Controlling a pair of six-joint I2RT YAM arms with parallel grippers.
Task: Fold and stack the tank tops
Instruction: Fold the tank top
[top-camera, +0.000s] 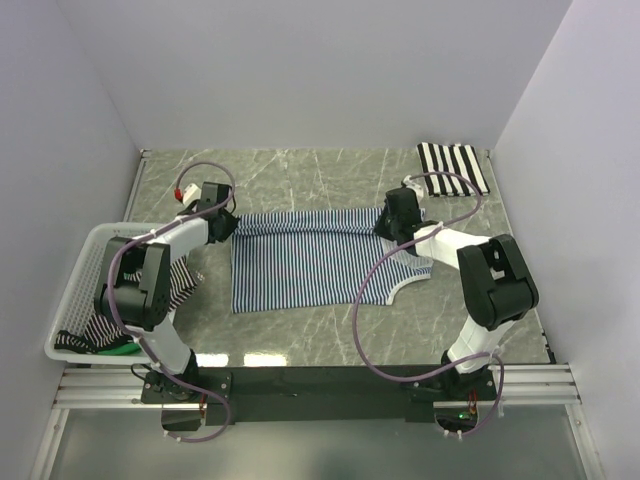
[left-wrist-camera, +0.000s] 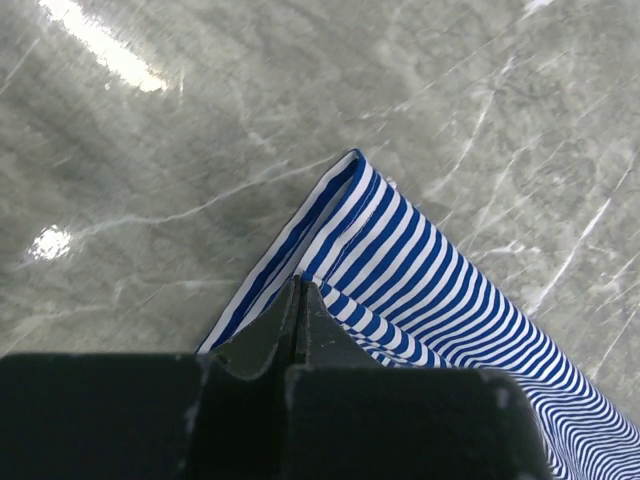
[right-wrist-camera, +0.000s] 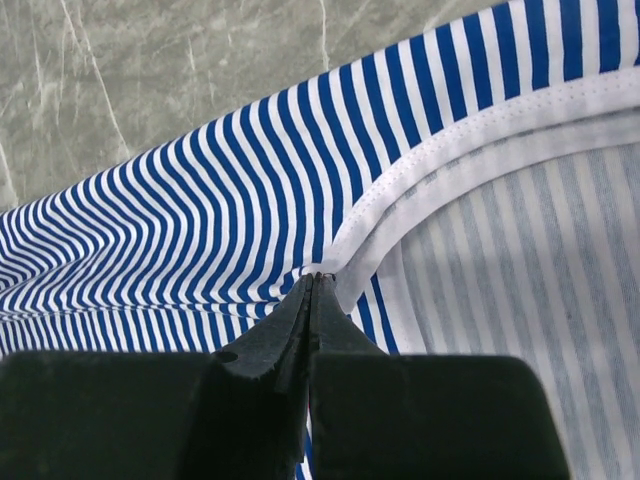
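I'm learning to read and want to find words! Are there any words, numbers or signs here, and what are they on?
None can be read.
The blue-and-white striped tank top shows only stripes and white trim.
The folded black-and-white tank top, the white basket and the marble table carry no writing.
The small red-and-white piece on the left arm is too small to tell.

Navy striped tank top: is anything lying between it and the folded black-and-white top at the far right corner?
Nothing visible. The left tool and right tool are shut on the navy striped tank top at its far edge, and only bare table lies between it and the folded black-and-white top.
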